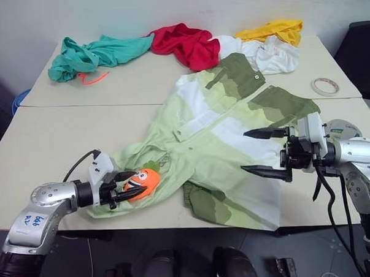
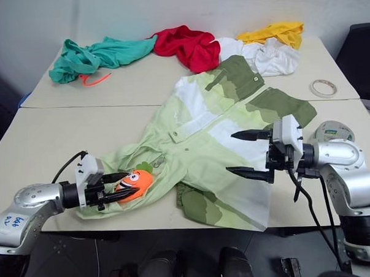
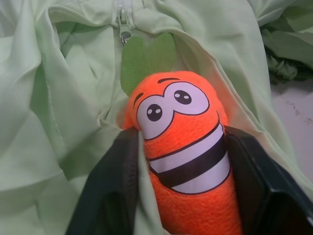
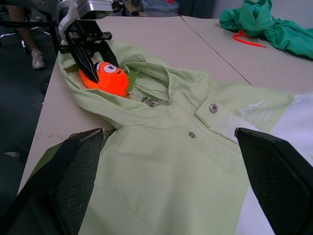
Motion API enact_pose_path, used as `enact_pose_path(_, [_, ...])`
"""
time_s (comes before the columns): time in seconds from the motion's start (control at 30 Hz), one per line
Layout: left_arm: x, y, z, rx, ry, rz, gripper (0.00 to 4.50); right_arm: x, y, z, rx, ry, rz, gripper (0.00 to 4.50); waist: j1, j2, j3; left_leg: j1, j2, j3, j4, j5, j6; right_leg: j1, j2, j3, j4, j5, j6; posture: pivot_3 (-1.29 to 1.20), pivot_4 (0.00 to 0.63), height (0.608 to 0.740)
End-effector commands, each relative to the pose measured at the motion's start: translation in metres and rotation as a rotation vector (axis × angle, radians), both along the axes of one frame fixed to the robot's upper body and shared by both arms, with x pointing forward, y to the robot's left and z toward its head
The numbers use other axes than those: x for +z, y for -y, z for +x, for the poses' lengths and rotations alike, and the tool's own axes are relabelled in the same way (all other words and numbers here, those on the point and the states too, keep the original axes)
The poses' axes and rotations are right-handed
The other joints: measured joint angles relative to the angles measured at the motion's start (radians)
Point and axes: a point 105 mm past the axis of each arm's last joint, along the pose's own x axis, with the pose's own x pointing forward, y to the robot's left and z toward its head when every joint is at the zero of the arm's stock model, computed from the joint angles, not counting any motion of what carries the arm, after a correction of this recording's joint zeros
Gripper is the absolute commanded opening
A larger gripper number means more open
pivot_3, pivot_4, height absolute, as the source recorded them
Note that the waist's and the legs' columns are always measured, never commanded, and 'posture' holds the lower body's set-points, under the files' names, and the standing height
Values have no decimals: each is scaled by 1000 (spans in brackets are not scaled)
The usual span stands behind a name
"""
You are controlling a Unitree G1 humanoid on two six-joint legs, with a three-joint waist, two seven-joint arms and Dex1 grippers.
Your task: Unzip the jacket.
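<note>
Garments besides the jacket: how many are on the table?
4: teal garment at the far left, red garment beside it, white garment and yellow garment at the far right. More may lie hidden beneath.

From my right wrist camera I see the right gripper (image 4: 168,181) with its two black fingers (image 4: 73,171) spread wide above the pale green jacket (image 4: 161,161), touching nothing. Across the cloth, the left gripper (image 4: 95,61) is closed around an orange carrot plush toy (image 4: 105,78) that sits in the jacket's collar fold. A metal zipper pull (image 4: 152,102) lies just beside the toy. Two snap buttons (image 4: 213,108) sit on the placket. A teal garment (image 4: 266,24) lies on the far table (image 4: 156,34).
</note>
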Motion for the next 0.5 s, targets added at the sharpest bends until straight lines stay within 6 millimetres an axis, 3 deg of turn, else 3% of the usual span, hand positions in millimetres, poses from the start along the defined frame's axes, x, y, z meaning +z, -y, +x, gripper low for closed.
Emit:
enact_pose_path(0.03, [30,4,4,-41,67,-115,1076,10,4,-1,-12,26,27,4500,1,0,0,0,0,0,0,0,0,0,0,0,0,0,0,0,150,740])
enact_pose_path(0.17, [59,26,11,-136,169,-258,117,8,11,0,-56,-16,50,4500,4,-1,0,0,0,0,0,0,0,0,0,-1,0,0,0,0,150,740])
enact_pose_path(0.37, [45,104,41,-243,201,-306,56,-8,11,10,-139,-75,77,4500,13,-2,0,0,-3,1,2,2,3,2,0,-6,0,2,3,0,150,740])
enact_pose_path(0.5, [41,120,44,-287,217,-307,56,-11,9,12,-170,-75,89,4500,-1,-3,0,-1,-2,1,1,2,3,0,1,-7,0,2,3,0,150,740])
